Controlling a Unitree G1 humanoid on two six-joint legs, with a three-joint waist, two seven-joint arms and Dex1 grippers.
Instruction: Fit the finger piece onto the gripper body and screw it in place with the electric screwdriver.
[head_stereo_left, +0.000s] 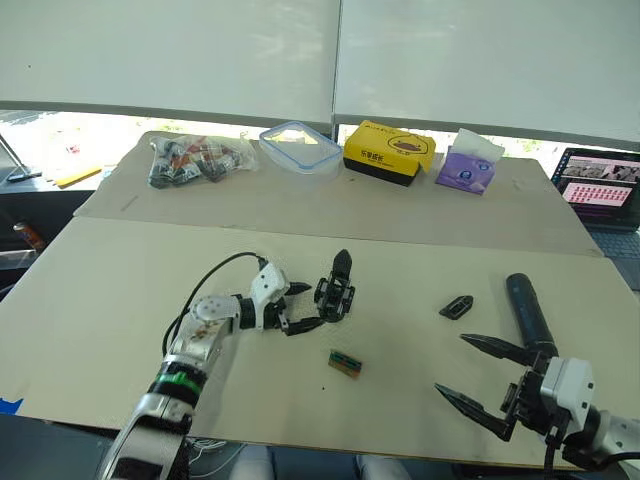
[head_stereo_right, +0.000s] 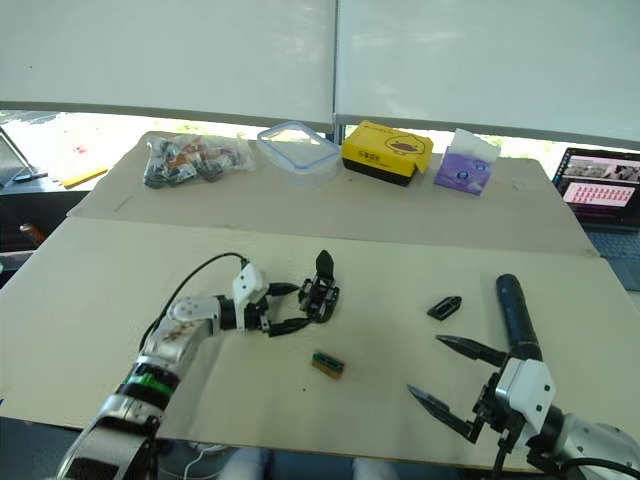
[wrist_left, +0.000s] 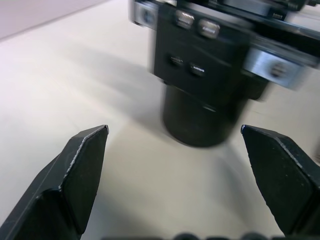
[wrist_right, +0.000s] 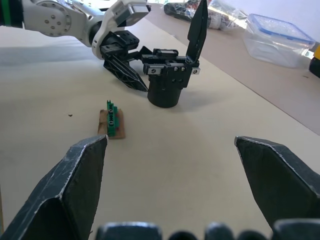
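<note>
Our left gripper (head_stereo_left: 305, 307) has its fingers spread wide on either side of the body (head_stereo_left: 336, 294), one tip just beside the round base and nothing clamped. In the left wrist view the body's cylinder (wrist_left: 202, 117) stands on the table between our two open fingers (wrist_left: 82, 165), apart from both. The body stands upright, its one pointed finger sticking up.

Our right gripper (head_stereo_left: 478, 372) also has its fingers parted and holds nothing, hovering over the near right of the table (head_stereo_left: 120, 290). The screwdriver (head_stereo_left: 527, 312) lies just beside it, running away from us, its near end close to the upper finger. The finger piece (head_stereo_left: 456, 306) lies flat between the body and the screwdriver, nearer the screwdriver and touching neither.

A small green-and-brown block (head_stereo_left: 345, 363) lies nearer us than the body. On the far table sit a bag (head_stereo_left: 198, 158), a clear box (head_stereo_left: 300, 148), a yellow box (head_stereo_left: 389, 151) and a tissue pack (head_stereo_left: 466, 167).
</note>
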